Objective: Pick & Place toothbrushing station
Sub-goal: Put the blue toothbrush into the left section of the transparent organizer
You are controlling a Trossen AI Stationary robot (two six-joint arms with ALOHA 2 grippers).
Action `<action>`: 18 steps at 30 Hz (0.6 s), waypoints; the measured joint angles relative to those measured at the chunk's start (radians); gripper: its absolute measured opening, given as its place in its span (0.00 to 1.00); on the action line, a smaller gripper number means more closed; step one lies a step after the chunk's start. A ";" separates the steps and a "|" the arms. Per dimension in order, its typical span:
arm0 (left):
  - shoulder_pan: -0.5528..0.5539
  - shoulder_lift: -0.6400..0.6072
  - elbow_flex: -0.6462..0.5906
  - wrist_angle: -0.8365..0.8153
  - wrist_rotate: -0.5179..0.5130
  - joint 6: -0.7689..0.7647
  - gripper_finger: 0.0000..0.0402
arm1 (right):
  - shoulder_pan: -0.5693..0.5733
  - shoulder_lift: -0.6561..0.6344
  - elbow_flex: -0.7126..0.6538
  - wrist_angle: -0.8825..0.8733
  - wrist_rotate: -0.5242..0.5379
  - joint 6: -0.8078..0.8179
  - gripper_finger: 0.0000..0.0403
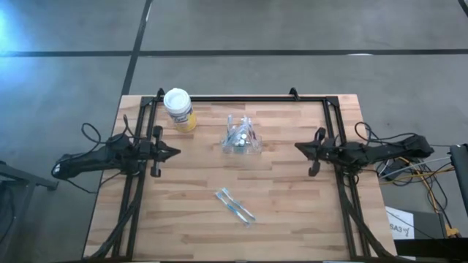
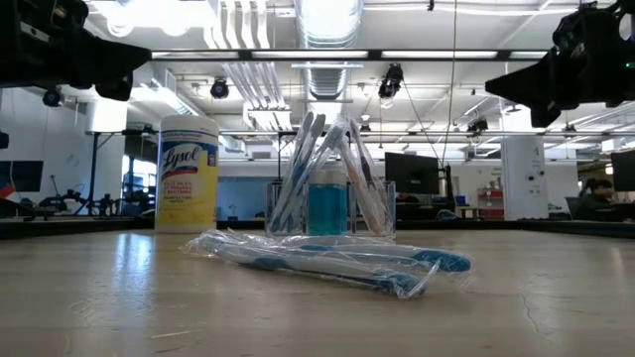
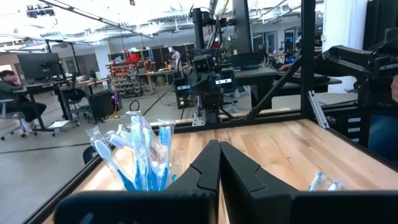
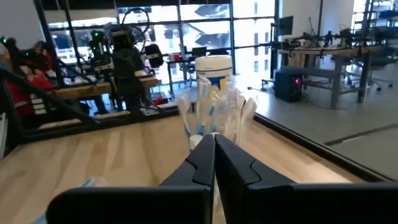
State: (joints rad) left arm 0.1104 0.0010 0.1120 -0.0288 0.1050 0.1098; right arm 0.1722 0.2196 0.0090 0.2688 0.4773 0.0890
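- The clear toothbrush holder (image 1: pixel 242 137) stands mid-desk (image 1: pixel 292 212) toward the back, beside the Lysol canister (image 1: pixel 179 109).
- Wrapped toothbrushes (image 1: pixel 235 206) lie nearer the front.
- Left pincer (image 1: pixel 174 153) and right pincer (image 1: pixel 300 147) hover clenched, empty, at opposite sides.

Canister (image 1: pixel 179 109) left of toothbrush holder (image 1: pixel 242 136); wrapped toothbrushes (image 1: pixel 235 205) nearer front edge.
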 joint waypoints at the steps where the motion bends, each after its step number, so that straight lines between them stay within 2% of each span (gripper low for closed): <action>1: 0.000 0.000 0.000 0.000 0.001 -0.001 0.02 | 0.000 0.021 0.000 0.019 0.010 0.019 0.02; 5: 0.000 0.000 0.000 0.000 0.002 0.004 0.03 | 0.017 0.153 0.023 0.034 0.079 0.135 0.02; 9: 0.000 0.000 0.000 0.000 0.002 0.012 0.02 | 0.072 0.350 0.110 0.049 0.108 0.205 0.02; 15: 0.000 0.002 -0.001 -0.010 0.002 -0.004 0.02 | 0.205 0.724 0.370 0.040 0.265 0.199 0.02; 18: 0.000 0.002 -0.002 -0.018 0.002 -0.012 0.04 | 0.246 0.881 0.522 -0.032 0.316 0.203 0.02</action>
State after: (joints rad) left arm 0.1104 0.0025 0.1104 -0.0465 0.1070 0.0978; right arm 0.4180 1.1007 0.5306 0.2368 0.7929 0.2919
